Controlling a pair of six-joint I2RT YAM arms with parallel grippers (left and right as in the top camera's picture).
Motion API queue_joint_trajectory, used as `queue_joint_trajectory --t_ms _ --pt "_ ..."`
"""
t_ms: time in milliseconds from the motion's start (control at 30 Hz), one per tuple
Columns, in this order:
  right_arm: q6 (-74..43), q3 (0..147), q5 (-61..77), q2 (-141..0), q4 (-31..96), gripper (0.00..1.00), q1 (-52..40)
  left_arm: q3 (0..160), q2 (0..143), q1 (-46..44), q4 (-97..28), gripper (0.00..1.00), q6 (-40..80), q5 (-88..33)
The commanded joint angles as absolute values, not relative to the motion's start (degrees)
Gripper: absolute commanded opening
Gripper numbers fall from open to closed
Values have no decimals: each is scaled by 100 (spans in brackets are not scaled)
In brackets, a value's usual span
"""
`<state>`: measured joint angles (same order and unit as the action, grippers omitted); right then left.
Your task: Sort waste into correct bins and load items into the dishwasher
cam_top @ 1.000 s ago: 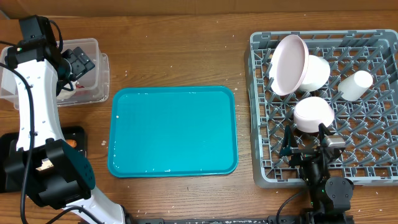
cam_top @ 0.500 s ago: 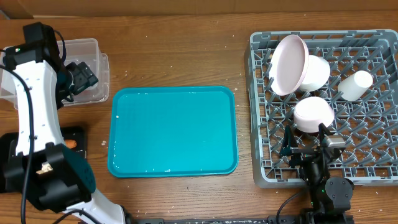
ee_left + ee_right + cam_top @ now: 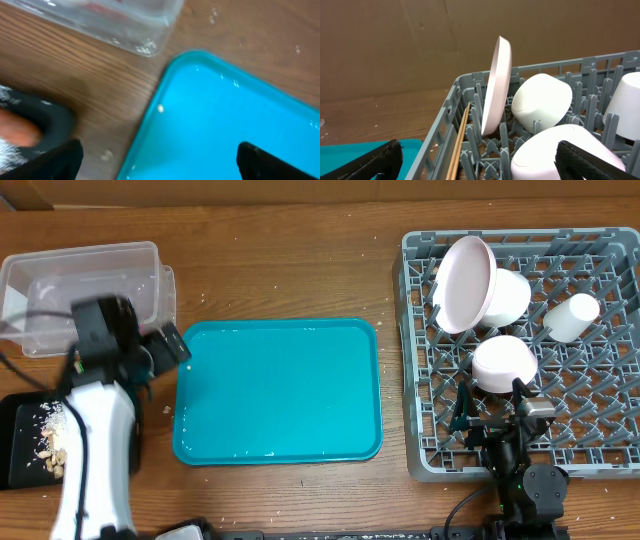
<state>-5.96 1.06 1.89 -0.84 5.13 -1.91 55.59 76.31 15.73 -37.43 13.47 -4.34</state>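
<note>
Left gripper [image 3: 168, 348] jaws wide apart, nothing held, hovering at teal tray's [image 3: 280, 390] left edge, between clear tub [image 3: 80, 280] and black tray [image 3: 22, 420] with pale food scraps [image 3: 52, 438]. Right gripper [image 3: 492, 410] jaws wide apart, nothing held, over dish rack's [image 3: 600, 466] near side. Plate [image 3: 463, 280], white bowl [image 3: 505, 363], second bowl [image 3: 512, 295] and cup [image 3: 571, 317] in rack.

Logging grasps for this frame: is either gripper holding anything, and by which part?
Nothing is held: the left gripper and right gripper both stand open, empty.
</note>
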Motion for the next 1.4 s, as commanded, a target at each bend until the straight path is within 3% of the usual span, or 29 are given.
queue_joint_trajectory --t_ms 0,233,833,1367 --pt "-554 47 113 -16 482 100 -187 4539 6997 1529 -2993 100 873 -1232" --pt "-554 47 113 -16 482 100 -187 2672 5900 1529 -939 100 888 -1627" --pt "-554 47 113 -16 482 100 -187 36 3795 1529 1448 100 1179 -1494" --pt "-554 47 113 -16 482 100 -187 27 3374 1529 729 100 1181 -1400"
